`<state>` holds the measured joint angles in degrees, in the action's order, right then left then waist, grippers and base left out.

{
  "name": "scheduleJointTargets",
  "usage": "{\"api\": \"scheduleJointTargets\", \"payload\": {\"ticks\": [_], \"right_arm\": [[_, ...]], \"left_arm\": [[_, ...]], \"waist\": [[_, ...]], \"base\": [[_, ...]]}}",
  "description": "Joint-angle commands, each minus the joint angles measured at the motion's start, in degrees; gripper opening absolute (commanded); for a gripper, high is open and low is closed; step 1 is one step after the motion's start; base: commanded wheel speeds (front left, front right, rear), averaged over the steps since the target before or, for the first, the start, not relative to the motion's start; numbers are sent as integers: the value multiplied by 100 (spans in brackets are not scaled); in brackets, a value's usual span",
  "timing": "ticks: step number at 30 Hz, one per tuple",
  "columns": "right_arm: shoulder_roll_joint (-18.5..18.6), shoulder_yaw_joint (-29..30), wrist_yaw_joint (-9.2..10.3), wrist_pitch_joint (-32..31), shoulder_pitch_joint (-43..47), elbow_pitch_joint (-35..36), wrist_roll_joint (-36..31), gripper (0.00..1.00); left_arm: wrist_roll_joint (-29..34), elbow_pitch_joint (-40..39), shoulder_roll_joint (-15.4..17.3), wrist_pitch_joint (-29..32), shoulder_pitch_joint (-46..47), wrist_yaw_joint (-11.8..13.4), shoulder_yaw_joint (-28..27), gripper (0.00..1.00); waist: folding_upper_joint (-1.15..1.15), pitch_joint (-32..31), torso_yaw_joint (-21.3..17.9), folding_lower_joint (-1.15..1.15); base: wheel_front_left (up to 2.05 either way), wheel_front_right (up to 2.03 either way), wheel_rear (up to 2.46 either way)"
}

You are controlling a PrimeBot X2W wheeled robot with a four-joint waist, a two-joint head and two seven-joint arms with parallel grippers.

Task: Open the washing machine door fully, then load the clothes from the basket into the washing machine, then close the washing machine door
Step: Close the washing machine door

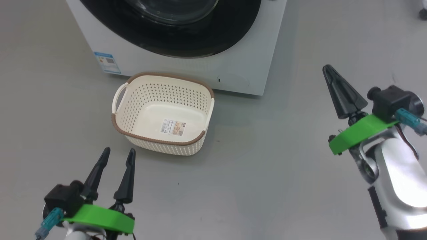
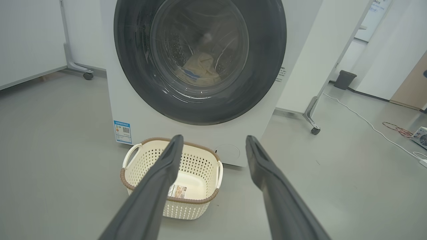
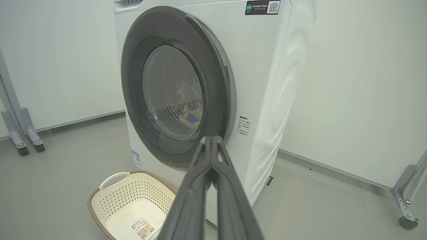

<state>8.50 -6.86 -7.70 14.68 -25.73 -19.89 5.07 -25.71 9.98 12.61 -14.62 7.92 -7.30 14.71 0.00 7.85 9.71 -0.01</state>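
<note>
The washing machine door (image 2: 200, 110) lies flat against the front of the washing machine (image 1: 260, 50), shut, with its round face turned straight out from the machine. Its bulging glass centre sits inside the wide black rim. Behind the glass, inside the machine's drum, lie the clothes (image 2: 201, 70), a pale cream-yellow heap with a blue patch.

The basket (image 1: 153, 96) stands upright on the grey floor (image 1: 267, 166), just in front of the machine's lower front. Its long axis runs roughly along that front and a white handle (image 1: 118, 96) is at one end. It holds nothing but a label (image 1: 172, 127) stuck to its bottom, its print too small to read.

Low on the machine's front, at its left, is a small blue sticker (image 1: 107, 62) with a square code; its writing cannot be read. A dark sticker (image 3: 262, 6) with another code sits at the top of the machine's front. Short lines of small black print (image 3: 243, 125) beside the door are also unreadable.

The left end effector (image 1: 119, 150) hangs farther out from the machine than the basket. Its fingers are apart, empty, and pointing towards the machine. The right end effector (image 1: 328, 68) is off the machine's right front corner, its fingers pressed together on nothing.
</note>
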Motion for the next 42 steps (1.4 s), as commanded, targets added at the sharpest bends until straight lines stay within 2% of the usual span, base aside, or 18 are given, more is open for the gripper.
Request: {"api": "scheduleJointTargets", "payload": {"ticks": [1,14,26,27,28,29,42], "right_arm": [[-69,-17,21,32,39,244,32,0],[-489,889,21,32,1351,705,-46,0],[-560,1414,21,32,2002,906,374,0],[-560,1452,21,32,2029,899,432,27],[-560,1482,21,32,2048,890,487,78],[-561,1505,21,32,2063,876,533,100],[-561,1544,21,32,2135,848,534,100]], "left_arm": [[53,-177,174,-38,74,-19,-280,100],[127,-200,153,-38,-399,-19,-532,100],[164,-211,111,-38,-644,-19,-698,100],[166,-206,106,-38,-653,-19,-704,100],[166,-200,102,-38,-658,-19,-709,100],[166,-199,101,-38,-663,-19,-710,100],[167,-251,102,-38,-654,-19,-702,100]], "waist": [[0,-217,-199,1],[0,-606,-474,1],[0,-759,-637,1],[0,-754,-649,1],[0,-749,-660,1],[0,-744,-669,1],[0,-685,-674,1]], "base": [[0,0,0],[0,0,0],[0,0,0],[0,0,0],[0,0,0],[0,0,0],[0,0,0]]}}
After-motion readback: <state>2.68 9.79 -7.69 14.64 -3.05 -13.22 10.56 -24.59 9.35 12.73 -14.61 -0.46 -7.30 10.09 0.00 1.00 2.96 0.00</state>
